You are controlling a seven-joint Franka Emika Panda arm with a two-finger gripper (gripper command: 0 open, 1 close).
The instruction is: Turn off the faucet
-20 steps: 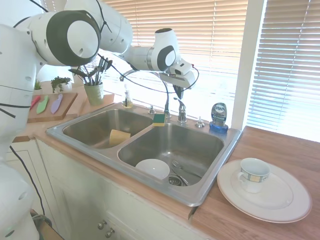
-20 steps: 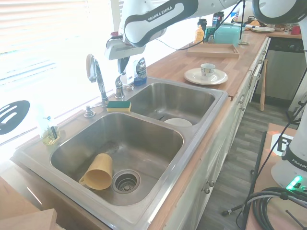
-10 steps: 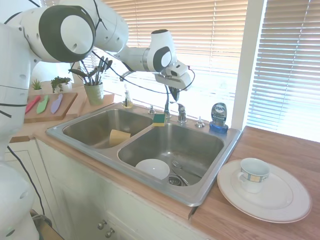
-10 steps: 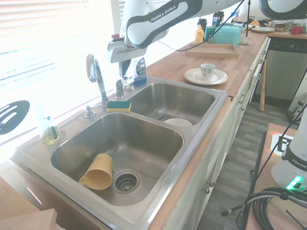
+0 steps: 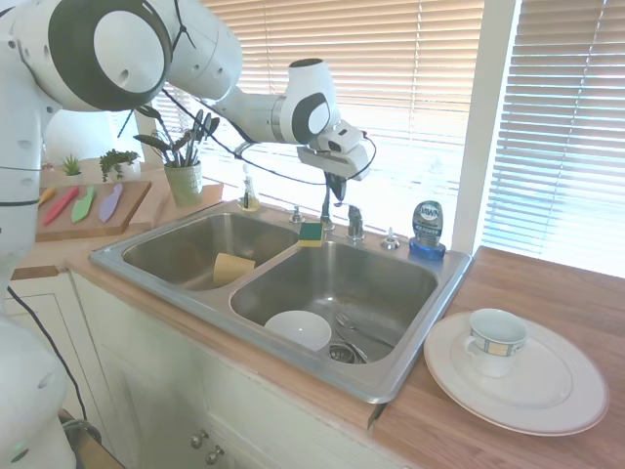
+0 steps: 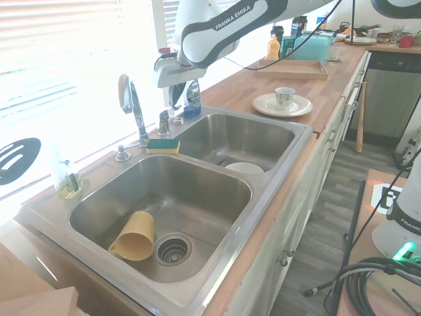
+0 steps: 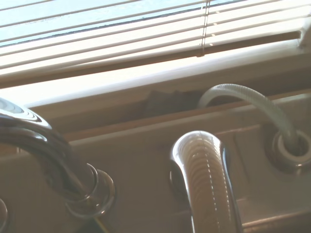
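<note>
**Faucet lever: rigid chrome, slick — push near the free tip**

Going left to right along the back rim of the sink in the first exterior view:

- Soap dispenser at the back rim, behind the left basin.
- Faucet: thin gooseneck spout rising from the back rim at the divider between the basins. Green-and-yellow sponge sits right at its base.
- Lever handle: short separate chrome piece just right of the spout base, standing upright. Wrist view shows it close up, rounded top, ribbed reflections.
- Blue dish-soap bottle near the sink's back right corner; not involved.

Pincer hangs directly above the lever, not touching. Fingers too small and dark to read, so I cannot tell wide or narrow.

Handling, my read: lever is stiff metal on a fixed pivot, won't flex or break. Polished surface is slippery, so pads may skate off. Contact near the free tip for leverage; a push along its travel beats a pinch. No water stream visible at the spout.
</note>
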